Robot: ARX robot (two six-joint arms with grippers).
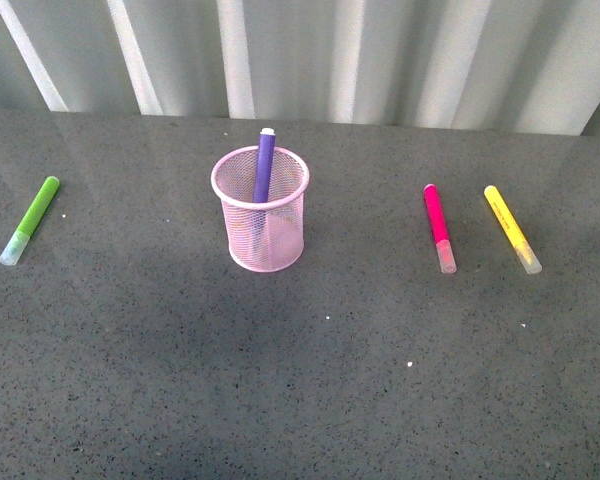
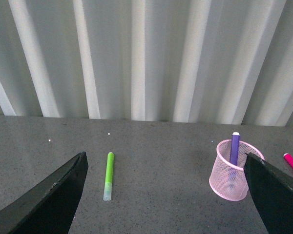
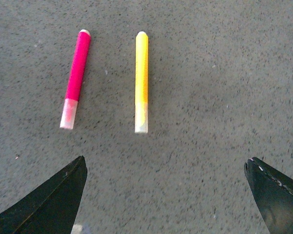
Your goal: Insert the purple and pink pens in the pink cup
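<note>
The pink mesh cup (image 1: pixel 261 210) stands on the grey table left of centre, with the purple pen (image 1: pixel 264 165) standing tilted inside it. The pink pen (image 1: pixel 439 227) lies flat on the table to the cup's right. In the left wrist view the cup (image 2: pixel 229 173) and purple pen (image 2: pixel 234 147) show by the right jaw; my left gripper (image 2: pixel 166 168) is open and empty. In the right wrist view the pink pen (image 3: pixel 75 78) lies ahead of my open, empty right gripper (image 3: pixel 166 168). Only the tip of my right gripper shows in the front view, at the right edge.
A lime-green marker (image 1: pixel 30 220) lies far left, also in the left wrist view (image 2: pixel 108 175). A yellow marker (image 1: pixel 511 228) lies right of the pink pen, also in the right wrist view (image 3: pixel 141 80). A corrugated white wall (image 1: pixel 300 55) backs the table.
</note>
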